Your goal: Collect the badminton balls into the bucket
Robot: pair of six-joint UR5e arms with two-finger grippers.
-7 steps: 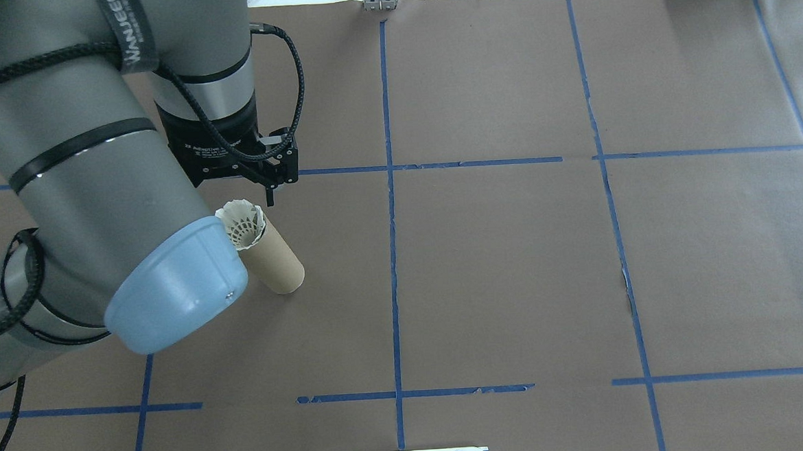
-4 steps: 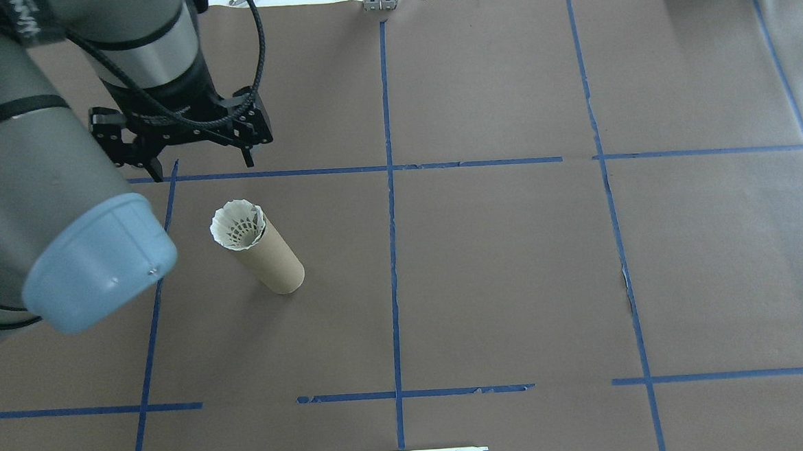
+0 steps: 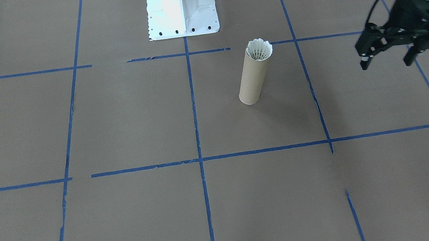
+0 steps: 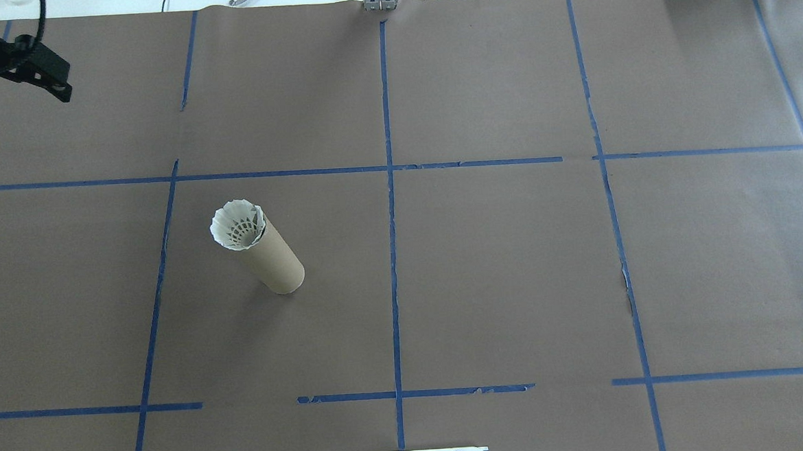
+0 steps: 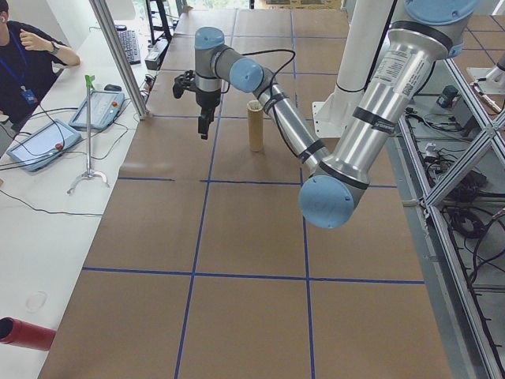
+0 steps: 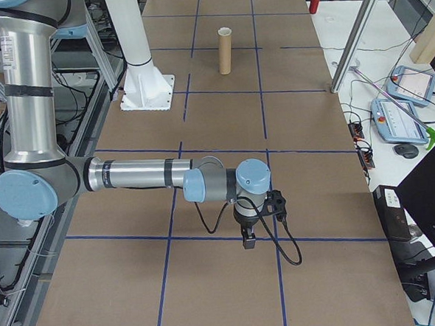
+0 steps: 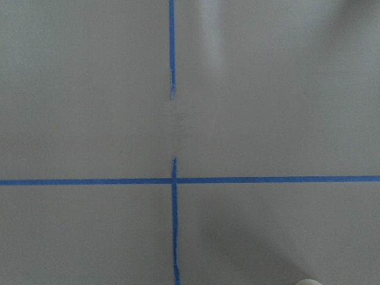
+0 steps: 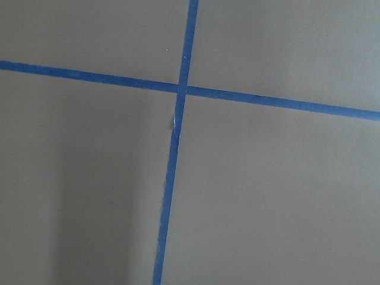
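The bucket (image 4: 276,259), a brown cardboard tube, stands upright on the brown paper left of centre, also in the front-facing view (image 3: 250,80) and both side views (image 5: 255,126) (image 6: 225,52). A white badminton ball (image 4: 237,224) sits in its mouth, its feather skirt showing above the rim (image 3: 259,49). My left gripper (image 3: 387,62) hangs open and empty, well off to the side of the tube, at the overhead view's top left corner (image 4: 23,87). My right gripper (image 6: 248,239) shows only in the exterior right view, far from the tube; I cannot tell whether it is open or shut.
The white robot base (image 3: 182,15) stands at the table's near edge. Blue tape lines (image 4: 389,185) grid the paper. A person (image 5: 31,55) sits at the side bench with teach pendants (image 5: 39,146), a small stand (image 5: 88,142) and a red cylinder (image 5: 24,333).
My left arm has drawn away from the tube toward the far left corner, gripper open and empty. The badminton ball has stayed in the tube's mouth.
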